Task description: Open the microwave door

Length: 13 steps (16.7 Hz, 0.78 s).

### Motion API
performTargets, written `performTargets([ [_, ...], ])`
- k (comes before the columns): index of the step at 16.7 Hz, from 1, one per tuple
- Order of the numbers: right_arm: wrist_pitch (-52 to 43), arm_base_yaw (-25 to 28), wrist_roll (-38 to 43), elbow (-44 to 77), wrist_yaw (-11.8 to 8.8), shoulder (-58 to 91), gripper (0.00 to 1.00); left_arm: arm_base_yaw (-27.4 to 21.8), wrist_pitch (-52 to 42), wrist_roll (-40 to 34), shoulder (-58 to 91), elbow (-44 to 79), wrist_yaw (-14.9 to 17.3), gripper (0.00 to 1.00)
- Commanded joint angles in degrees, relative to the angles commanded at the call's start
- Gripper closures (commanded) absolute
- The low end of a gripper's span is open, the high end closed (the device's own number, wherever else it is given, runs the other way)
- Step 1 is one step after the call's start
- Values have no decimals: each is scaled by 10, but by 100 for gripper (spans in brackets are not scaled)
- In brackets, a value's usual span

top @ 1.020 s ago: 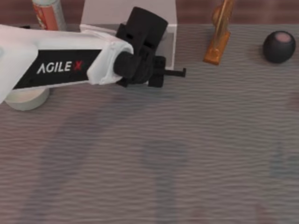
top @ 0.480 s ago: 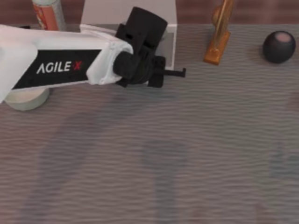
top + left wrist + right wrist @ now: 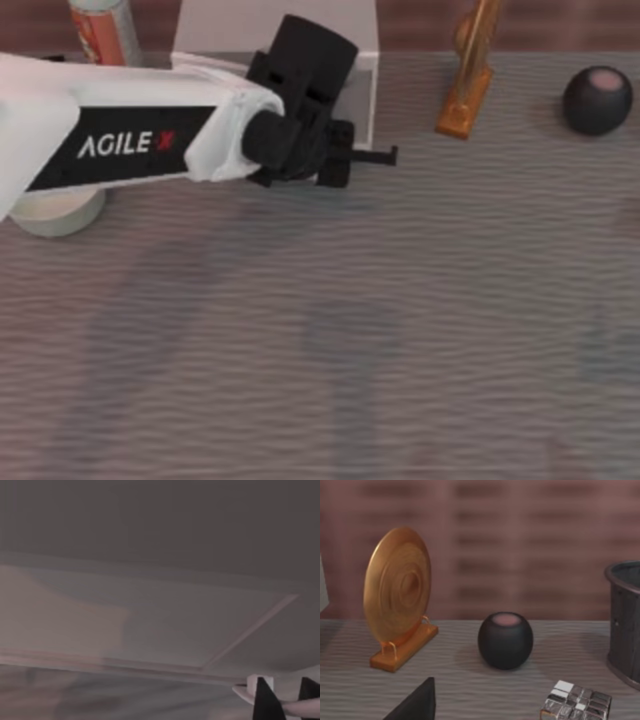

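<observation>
Left black two-finger gripper (image 3: 350, 158) hides most of the boxy grey-white microwave (image 3: 230, 25) at upper left; honestly can't tell its grip.

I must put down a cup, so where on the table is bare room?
The near part of the table is bare across its width. The far edge is crowded: microwave, left hand before it, gold disc stand, black ball, orange can.

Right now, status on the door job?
Left gripper at the microwave front, by the door handle. Door looks shut. Right gripper back out of the top view. Nothing in the way.
</observation>
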Motion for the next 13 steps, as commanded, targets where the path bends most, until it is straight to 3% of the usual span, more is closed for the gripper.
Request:
performTargets([
  [13, 0, 0, 0, 0, 0, 0, 0, 3, 13, 19, -15, -19, 17, 100],
])
